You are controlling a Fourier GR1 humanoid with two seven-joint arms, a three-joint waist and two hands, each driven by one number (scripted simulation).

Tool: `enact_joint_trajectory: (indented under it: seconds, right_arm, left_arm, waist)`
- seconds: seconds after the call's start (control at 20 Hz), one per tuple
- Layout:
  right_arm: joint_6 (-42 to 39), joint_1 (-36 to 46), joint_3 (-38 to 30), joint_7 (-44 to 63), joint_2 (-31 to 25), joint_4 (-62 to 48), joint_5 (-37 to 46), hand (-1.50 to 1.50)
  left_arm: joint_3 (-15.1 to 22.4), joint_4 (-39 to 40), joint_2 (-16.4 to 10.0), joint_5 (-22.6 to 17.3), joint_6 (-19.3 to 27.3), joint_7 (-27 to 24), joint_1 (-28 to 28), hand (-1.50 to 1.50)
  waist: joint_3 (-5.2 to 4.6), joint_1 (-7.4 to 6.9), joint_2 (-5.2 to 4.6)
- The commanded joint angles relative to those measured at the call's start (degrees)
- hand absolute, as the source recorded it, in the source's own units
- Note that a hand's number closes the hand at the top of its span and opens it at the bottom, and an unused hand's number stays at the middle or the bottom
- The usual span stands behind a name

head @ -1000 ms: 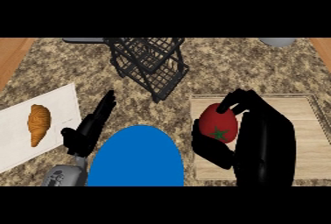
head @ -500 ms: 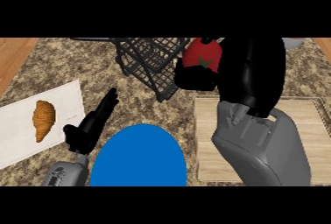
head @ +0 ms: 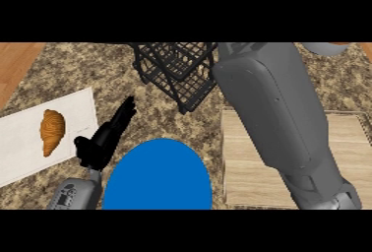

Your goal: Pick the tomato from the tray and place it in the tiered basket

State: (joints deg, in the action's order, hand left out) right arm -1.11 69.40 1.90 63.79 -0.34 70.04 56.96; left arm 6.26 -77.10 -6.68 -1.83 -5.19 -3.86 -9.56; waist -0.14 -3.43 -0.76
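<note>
The tomato shows nowhere in the head view. My right forearm (head: 276, 113) stretches from the lower right up past the picture's top edge beside the black wire tiered basket (head: 178, 74), so the right hand is out of sight. The wooden tray (head: 243, 172) lies bare under that forearm. My left hand (head: 105, 138) rests open at the lower left, fingers straight and pointing away, touching nothing.
A blue plate (head: 156, 177) sits at the front centre, next to the left hand. A white board (head: 22, 142) at the left carries a croissant (head: 51, 130). A grey bowl (head: 330, 47) peeks in at the top right corner.
The right arm has carried the tomato off the tray, up and away toward the basket; hand and tomato have passed out of view at the top. The left hand stayed still.
</note>
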Motion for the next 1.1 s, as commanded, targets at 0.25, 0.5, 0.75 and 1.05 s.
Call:
enact_joint_trajectory:
  seconds: [0.25,0.5,0.75,1.05]
  right_arm:
    - [13.2,13.5,-3.8,-0.2,0.3,-27.1,-4.9,1.5]
    - [22.1,15.5,-7.0,-7.8,0.3,-36.8,-6.5,1.5]
    - [27.7,17.5,-9.9,-11.3,0.3,-41.6,-12.8,1.5]
    - [32.2,18.7,-16.9,-7.1,0.3,-45.2,-23.4,1.5]
  left_arm:
    - [-0.1,0.0,0.1,-0.1,-0.6,2.3,-2.5,0.0]
    - [1.3,-1.0,0.8,2.0,0.6,0.2,-0.4,0.0]
    - [1.1,-0.1,1.0,1.5,-0.1,-0.7,-0.9,0.0]
    - [1.6,1.4,1.9,1.3,-0.7,-0.5,-1.7,0.0]
  waist:
    - [0.01,-0.82,-0.27]
    - [0.0,-2.17,-0.78]
    - [0.0,-1.96,-0.95]
    - [0.0,-2.68,-1.0]
